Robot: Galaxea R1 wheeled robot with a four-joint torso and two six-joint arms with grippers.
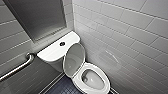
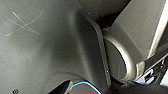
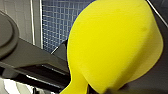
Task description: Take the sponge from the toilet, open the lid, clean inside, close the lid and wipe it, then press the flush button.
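White-tiled walls closed in a corner w/ the toilet on a dark floor and a grab bar on the wall beside it. Lid stood up, leaning back on the tank's front edge, so the bowl lay open. Button sat near the middle of the tank cover.

Sponge was off the toilet. It hung big and close in the R wrist view, over small-tiled floor. The R end effector looked clamped on its narrow end, tho the fingers were hard to make out.

Step in hand, as I judged it: clean inside. To do it well:
- Bring the R arm in from the bowl's front edge, not over the tank, to stay clear of the lid, which could tip fwd if knocked.
- Keep the grip tight, since a dropped sponge would prob. land in the water.
- Press the broad face flat on the bowl wall and sweep round under the rim w/ light, even force.
- Avoid hard contact on the ceramic.

Approx. a third of the task seemed done.
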